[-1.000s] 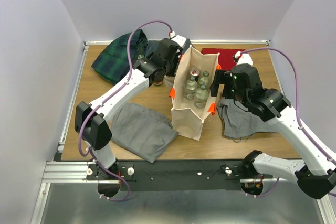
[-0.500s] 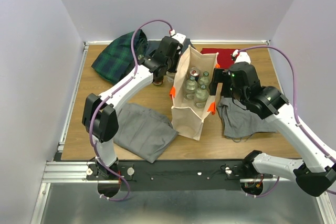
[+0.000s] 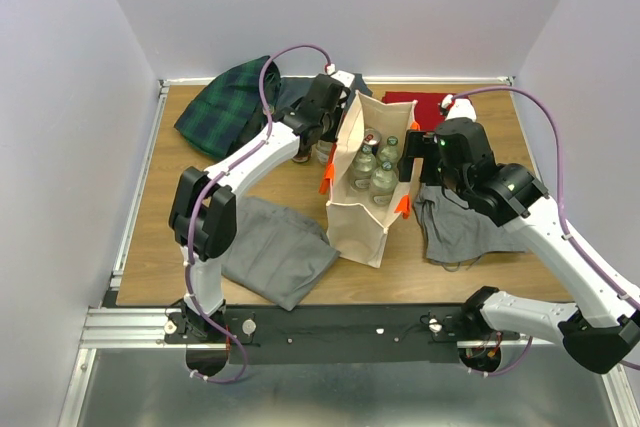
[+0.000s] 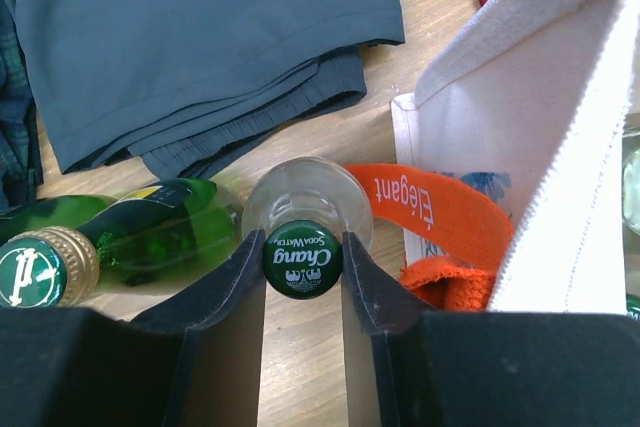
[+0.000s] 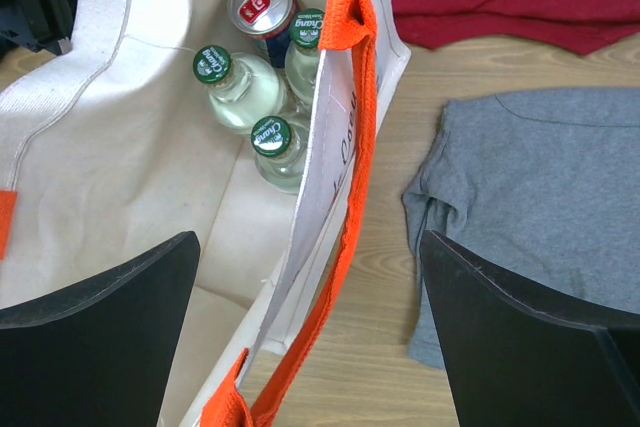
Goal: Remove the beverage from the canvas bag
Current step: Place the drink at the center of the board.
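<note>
The cream canvas bag (image 3: 362,219) with orange handles (image 5: 352,107) stands mid-table and holds three clear green-capped bottles (image 5: 240,87) and a can (image 5: 258,2). My left gripper (image 3: 320,137) is just left of the bag. In the left wrist view it (image 4: 303,259) is shut on the green Chang cap of a clear soda water bottle (image 4: 306,192), which stands on the wood outside the bag. A green glass bottle (image 4: 150,232) is beside it. My right gripper (image 5: 308,247) is open and empty, straddling the bag's right wall and handle; it also shows in the top view (image 3: 412,162).
A dark plaid cloth (image 3: 225,102) lies at the back left and a red cloth (image 3: 420,107) at the back right. A grey cloth (image 3: 270,247) lies front left and a grey shirt (image 3: 465,227) right of the bag. A folded slate cloth (image 4: 200,37) lies behind the bottles.
My left arm's elbow has swung right and back while its gripper stays at the bag's left side. The right arm has hardly moved.
</note>
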Motion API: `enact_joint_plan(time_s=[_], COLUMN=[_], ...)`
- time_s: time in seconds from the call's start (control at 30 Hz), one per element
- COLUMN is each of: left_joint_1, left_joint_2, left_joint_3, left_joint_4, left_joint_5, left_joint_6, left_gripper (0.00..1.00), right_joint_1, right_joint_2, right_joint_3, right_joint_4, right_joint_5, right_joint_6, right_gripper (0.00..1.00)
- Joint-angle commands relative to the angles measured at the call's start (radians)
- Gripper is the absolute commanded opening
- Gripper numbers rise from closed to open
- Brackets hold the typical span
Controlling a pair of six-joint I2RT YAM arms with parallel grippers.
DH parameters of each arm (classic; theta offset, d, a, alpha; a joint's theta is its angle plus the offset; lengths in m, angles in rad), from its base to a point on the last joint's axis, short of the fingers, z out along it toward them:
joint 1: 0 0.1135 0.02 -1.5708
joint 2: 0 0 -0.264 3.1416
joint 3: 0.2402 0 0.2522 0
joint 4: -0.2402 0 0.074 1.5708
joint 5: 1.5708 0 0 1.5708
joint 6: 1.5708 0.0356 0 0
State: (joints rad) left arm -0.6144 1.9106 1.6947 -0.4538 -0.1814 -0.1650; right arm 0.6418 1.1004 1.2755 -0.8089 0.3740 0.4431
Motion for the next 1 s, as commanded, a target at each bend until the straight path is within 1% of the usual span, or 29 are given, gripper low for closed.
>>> enact_joint_plan(time_s=[0.0, 0.13, 0.37, 0.73, 0.97], left_joint_1=[0.005, 0.018, 0.025, 0.025, 0.025], left_joint_2=[-0.007, 0.001, 0.025, 0.045, 0.065], left_joint_3=[0.063, 0.074, 0.108, 0.099, 0.108], left_joint_4=[0.125, 0.129, 0.101, 0.081, 0.058], left_joint_5=[-0.016, 0.0, -0.036, -0.038, -0.078], left_joint_6=[-0.004, -0.018, 0.002, -0.008, -0.014], left_gripper=[0.0, 0.0, 0.0, 0.0, 0.0], right_joint_1=[0.006, 0.006, 0.006, 0.006, 0.006], right_joint_2=[-0.01, -0.007, -0.014, -0.019, -0.022], right_joint_3=[0.044, 0.047, 0.053, 0.047, 0.041], right_joint_4=[-0.015, -0.019, -0.024, -0.029, -0.027], right_joint_5=[0.028, 0.028, 0.04, 0.037, 0.032], right_joint_6=[-0.009, -0.004, 0.003, 0.005, 0.003], right_gripper=[1.0, 1.0, 1.0, 1.0, 1.0])
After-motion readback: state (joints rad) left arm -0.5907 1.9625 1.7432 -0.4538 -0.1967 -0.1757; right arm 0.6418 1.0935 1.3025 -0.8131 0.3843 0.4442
